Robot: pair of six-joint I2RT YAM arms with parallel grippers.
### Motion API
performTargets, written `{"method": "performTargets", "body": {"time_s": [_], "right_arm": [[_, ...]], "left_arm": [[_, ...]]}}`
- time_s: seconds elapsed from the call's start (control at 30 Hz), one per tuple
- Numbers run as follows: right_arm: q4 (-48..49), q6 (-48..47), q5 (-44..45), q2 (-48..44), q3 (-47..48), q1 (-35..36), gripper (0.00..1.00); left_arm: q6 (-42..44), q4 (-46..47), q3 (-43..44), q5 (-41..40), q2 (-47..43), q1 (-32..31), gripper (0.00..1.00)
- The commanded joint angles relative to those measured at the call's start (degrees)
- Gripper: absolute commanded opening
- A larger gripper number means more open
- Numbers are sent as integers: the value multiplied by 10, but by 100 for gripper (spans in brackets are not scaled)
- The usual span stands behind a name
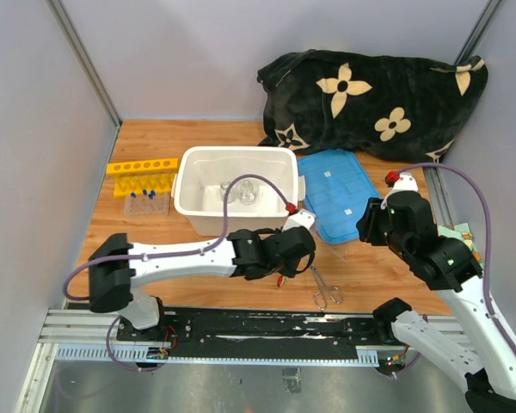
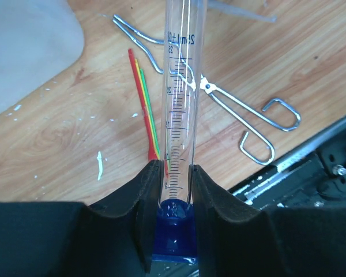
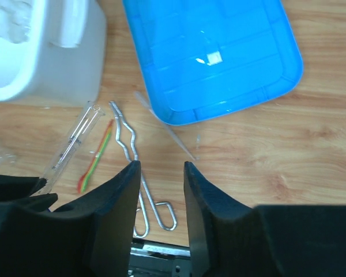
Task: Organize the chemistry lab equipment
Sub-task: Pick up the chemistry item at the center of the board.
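Near tongs (image 2: 242, 109), left pincer (image 2: 177, 173) around cylinder (image 2: 181, 86)

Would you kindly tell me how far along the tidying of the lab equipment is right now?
Done: glass flasks sit in the white tub, and blue-capped test tubes are by the yellow rack. In hand: the left gripper clamps a graduated cylinder. Left: the metal tongs and red-handled spatula lie on the table, with the right gripper open off to their right.
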Motion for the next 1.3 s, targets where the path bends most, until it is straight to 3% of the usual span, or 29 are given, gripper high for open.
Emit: {"method": "performTargets", "body": {"time_s": [0.0,0.13,0.43,0.67,1.0,1.27], "right_arm": [[-36,-19,-94,6,63,7,41],[-48,-32,-185,34,114,7,49],[-27,-34,-337,91,160,7,53],[5,-12,-412,116,176,6,53],[44,19,-466,99,118,6,54],[85,28,-490,94,95,6,56]], "left_arm": [[17,38,-37,-24,-84,-8,32],[41,81,-92,-16,-169,-12,32],[114,202,-229,-46,-321,-61,31],[159,269,-276,-125,-327,-124,31],[183,322,-309,-156,-393,-128,31],[189,326,-299,-155,-384,-128,31]]}}
